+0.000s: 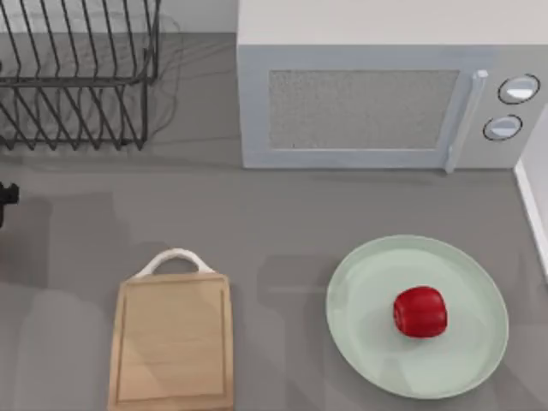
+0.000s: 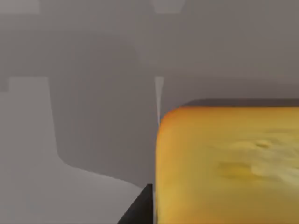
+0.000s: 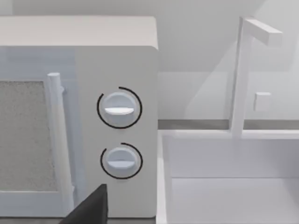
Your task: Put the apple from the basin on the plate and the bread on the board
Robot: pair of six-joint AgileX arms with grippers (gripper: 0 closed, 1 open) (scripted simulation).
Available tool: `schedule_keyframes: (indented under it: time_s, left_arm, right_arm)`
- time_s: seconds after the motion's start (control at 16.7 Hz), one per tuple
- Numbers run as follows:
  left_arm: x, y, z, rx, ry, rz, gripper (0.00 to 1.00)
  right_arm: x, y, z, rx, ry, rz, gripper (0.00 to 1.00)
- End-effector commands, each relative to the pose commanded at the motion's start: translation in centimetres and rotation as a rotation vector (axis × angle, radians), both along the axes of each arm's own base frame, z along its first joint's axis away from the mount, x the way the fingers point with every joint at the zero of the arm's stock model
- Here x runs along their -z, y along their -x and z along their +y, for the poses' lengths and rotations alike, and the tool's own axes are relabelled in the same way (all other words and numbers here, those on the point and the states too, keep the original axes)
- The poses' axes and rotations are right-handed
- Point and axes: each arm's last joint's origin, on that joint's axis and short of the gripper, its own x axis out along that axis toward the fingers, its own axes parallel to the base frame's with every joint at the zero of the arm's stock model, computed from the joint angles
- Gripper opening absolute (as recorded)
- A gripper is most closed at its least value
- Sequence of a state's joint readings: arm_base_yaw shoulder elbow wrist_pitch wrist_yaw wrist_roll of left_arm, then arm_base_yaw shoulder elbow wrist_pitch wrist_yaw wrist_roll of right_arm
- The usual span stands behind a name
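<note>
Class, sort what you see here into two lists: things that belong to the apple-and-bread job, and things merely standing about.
Belongs to the job:
apple, resting on the plate
bread, close before the left wrist camera
board, bare
basin

Just standing about:
microwave
dish rack

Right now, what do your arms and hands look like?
The left arm is a small black blocky piece at the table's left edge. Each wrist view catches a plain dark angular wedge: left hand, right hand. No cables or markings visible.
</note>
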State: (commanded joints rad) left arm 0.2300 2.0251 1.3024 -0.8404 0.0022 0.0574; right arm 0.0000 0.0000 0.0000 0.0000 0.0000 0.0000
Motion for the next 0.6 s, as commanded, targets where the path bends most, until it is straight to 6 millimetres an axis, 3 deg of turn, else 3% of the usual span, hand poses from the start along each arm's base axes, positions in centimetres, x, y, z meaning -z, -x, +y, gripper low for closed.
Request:
schedule_keyframes:
  time_s: [0.48, 0.6]
  left_arm:
    - [-8.4, 0.1, -0.1, 0.003, 0.004, 0.016, 0.00]
    - [-9.4, 0.1, -0.1, 0.003, 0.001, 0.005, 0.00]
  right_arm:
    - [0.0, 0.0, 0.0, 0.000, 0.000, 0.000, 1.00]
    - [0.0, 0.0, 0.0, 0.000, 0.000, 0.000, 1.00]
